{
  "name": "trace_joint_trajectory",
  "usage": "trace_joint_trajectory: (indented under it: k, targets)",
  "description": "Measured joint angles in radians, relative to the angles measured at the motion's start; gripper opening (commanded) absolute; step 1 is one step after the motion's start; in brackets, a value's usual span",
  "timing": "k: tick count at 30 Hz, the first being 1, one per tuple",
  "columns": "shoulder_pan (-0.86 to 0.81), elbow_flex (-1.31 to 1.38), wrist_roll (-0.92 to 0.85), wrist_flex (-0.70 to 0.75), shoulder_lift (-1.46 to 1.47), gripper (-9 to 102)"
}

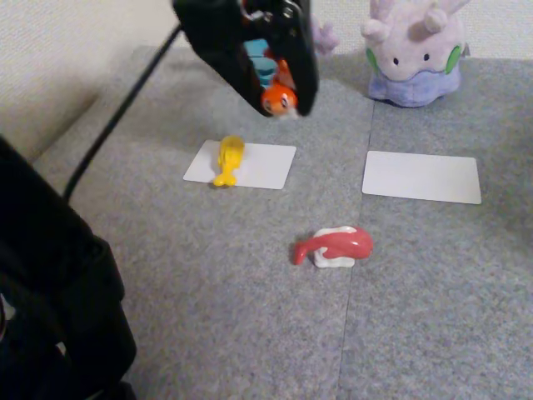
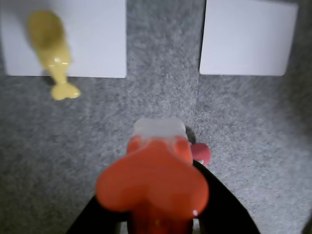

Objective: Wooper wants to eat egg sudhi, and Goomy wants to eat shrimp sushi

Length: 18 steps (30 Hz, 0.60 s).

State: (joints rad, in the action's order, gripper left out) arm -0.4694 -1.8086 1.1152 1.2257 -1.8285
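Note:
My gripper (image 1: 280, 102) hangs in the air above the grey mat, shut on the orange shrimp sushi (image 1: 279, 98), whose forked tail fills the lower middle of the wrist view (image 2: 153, 183). The yellow egg sushi (image 1: 229, 158) lies on the left edge of the left white card (image 1: 258, 165), its tail over the card's edge; in the wrist view the egg sushi (image 2: 51, 53) is at top left. Goomy (image 1: 414, 50) sits at the back right, behind the right white card (image 1: 421, 177). Wooper (image 1: 326, 37) is mostly hidden behind the gripper.
A pink-red curved sushi on white rice (image 1: 335, 246) lies on the mat in front of both cards. The arm's dark base (image 1: 50, 292) fills the lower left, with a black cable (image 1: 117, 117) running up to the gripper. The right card (image 2: 248, 36) is bare.

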Motion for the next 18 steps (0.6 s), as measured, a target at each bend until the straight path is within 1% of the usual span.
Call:
trace_joint_trajectory:
  k: [7,18]
  targets:
    - [-0.074,0.195,0.015,0.000,0.259,8]
    - [-0.153,0.499,0.044,-0.012,0.574,8]
